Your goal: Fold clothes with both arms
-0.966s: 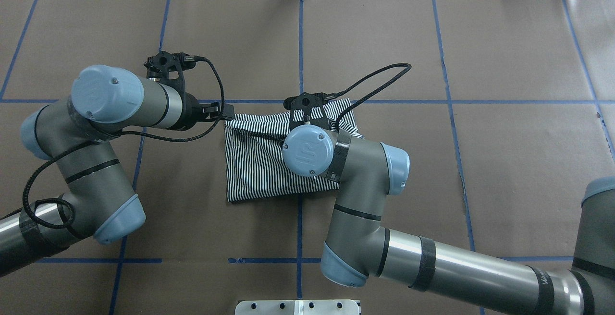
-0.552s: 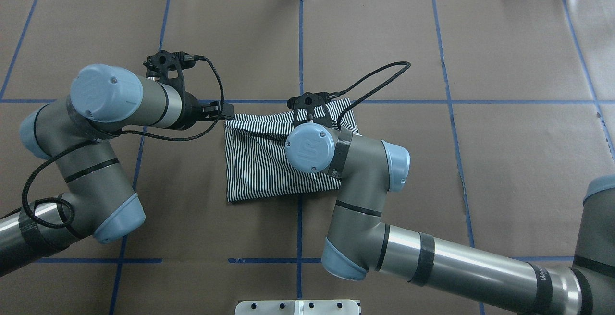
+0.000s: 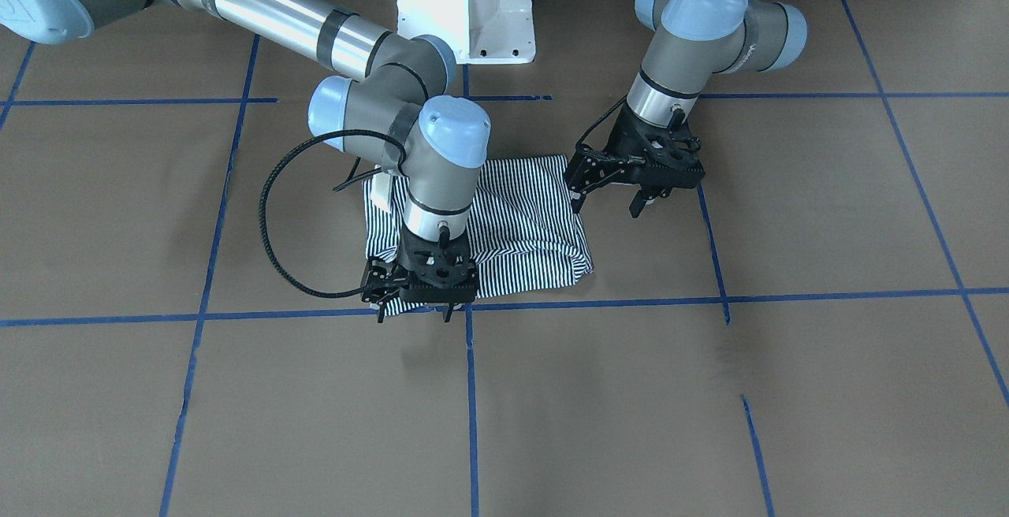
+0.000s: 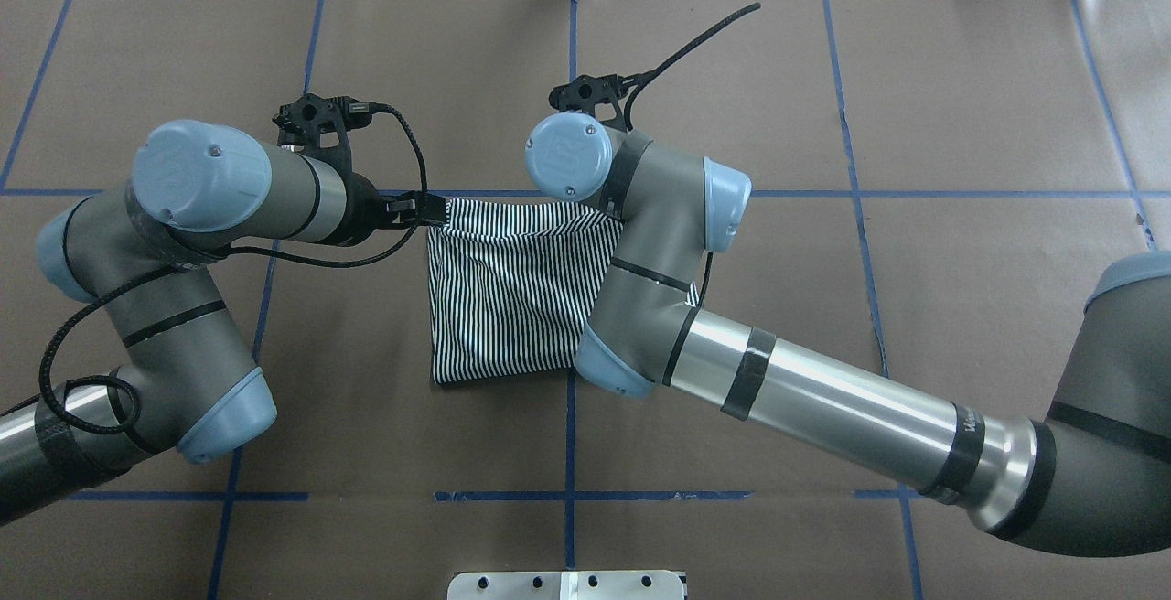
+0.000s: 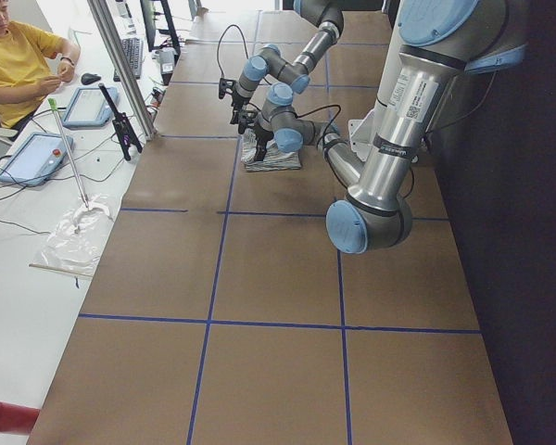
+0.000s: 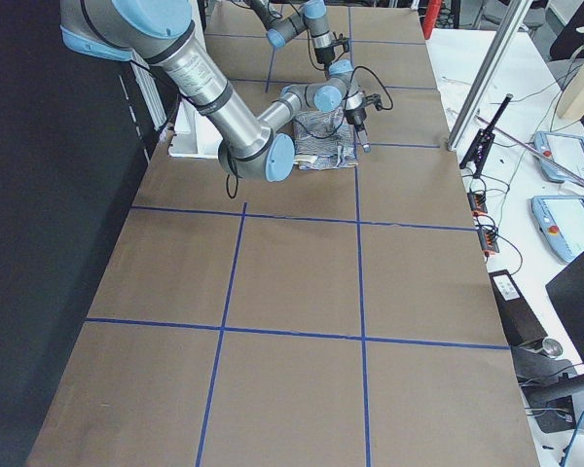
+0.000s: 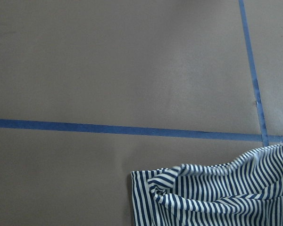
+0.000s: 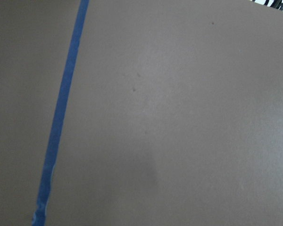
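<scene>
The striped polo shirt (image 4: pixel 503 289) lies folded into a rough square on the brown table, also seen in the front view (image 3: pixel 520 217). My left gripper (image 3: pixel 605 203) stands open right beside the shirt's far left corner, and its tip (image 4: pixel 437 209) reaches that corner. The left wrist view shows the rumpled corner of the shirt (image 7: pixel 217 197) and no fingers. My right gripper (image 3: pixel 415 314) hangs open over the shirt's far edge, by the blue tape line. In the overhead view the right arm (image 4: pixel 640 243) hides it and covers the shirt's right side.
Blue tape lines (image 4: pixel 572 79) cross the brown table cover. The white pedestal base (image 3: pixel 465 5) stands on the robot's side. A metal plate (image 4: pixel 567 584) sits at the near edge. A person (image 5: pixel 14 65) sits at a side bench with tablets.
My right wrist has swung away from the robot, from above the shirt to past its far edge, with its cable now arching farther out. The left arm has barely moved.
</scene>
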Tool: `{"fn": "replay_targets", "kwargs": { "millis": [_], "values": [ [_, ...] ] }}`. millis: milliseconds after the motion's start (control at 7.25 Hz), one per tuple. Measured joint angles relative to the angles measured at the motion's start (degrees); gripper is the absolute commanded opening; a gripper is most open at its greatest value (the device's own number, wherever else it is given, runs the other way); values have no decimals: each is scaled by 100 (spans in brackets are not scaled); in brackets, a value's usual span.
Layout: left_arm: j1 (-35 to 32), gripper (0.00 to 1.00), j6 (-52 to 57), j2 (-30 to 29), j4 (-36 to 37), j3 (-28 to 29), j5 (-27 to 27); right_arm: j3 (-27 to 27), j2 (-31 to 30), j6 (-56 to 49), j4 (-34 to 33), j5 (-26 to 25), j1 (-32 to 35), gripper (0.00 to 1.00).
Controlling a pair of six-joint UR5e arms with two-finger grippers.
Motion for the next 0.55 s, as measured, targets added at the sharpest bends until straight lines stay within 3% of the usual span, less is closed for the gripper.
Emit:
{"fn": "replay_targets", "kwargs": {
  "millis": [276, 552],
  "values": [
    [31, 100, -7, -28, 58, 25, -4, -24, 151, -181, 118, 802, 450, 100],
    [87, 100, -74, -254, 235, 284, 8, 105, 65, -223, 413, 1080, 558, 100]
  ]
}}
